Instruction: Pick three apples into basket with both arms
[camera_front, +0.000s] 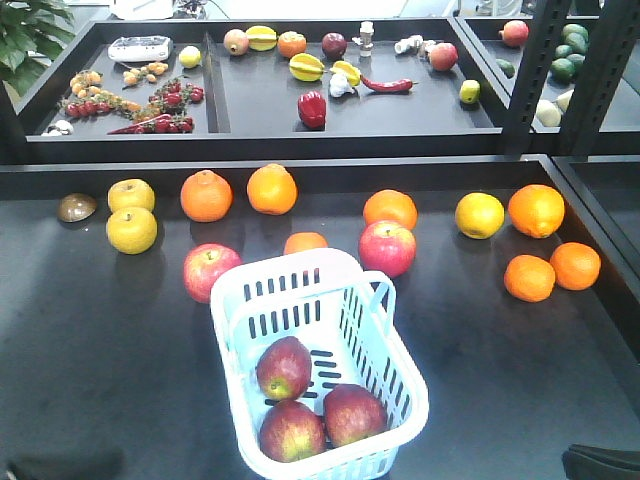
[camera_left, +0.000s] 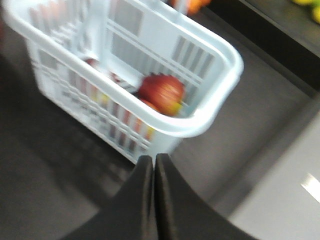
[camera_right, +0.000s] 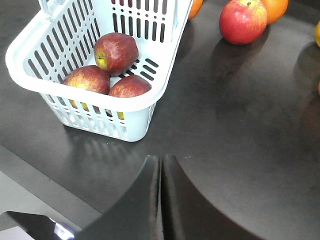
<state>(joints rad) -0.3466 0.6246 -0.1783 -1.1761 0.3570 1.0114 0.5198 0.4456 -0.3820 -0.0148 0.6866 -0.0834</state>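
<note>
From the front view, three apples (camera_front: 285, 368) lay together in the near end of the pale basket (camera_front: 240, 300) on the dark surface (camera_front: 90, 350); two pink-red fruits (camera_front: 387, 248) sat just beyond its far rim, easy to mistake for a fourth pick.

The blurred left wrist view showed the left hand (camera_left: 154, 159) pressed closed and empty, near the basket's corner; any forward sweep could have nudged the light basket.

In the right wrist view, the right hand (camera_right: 162, 161) was likewise closed on nothing, apart from the basket wall, the apples resting inside.
</note>
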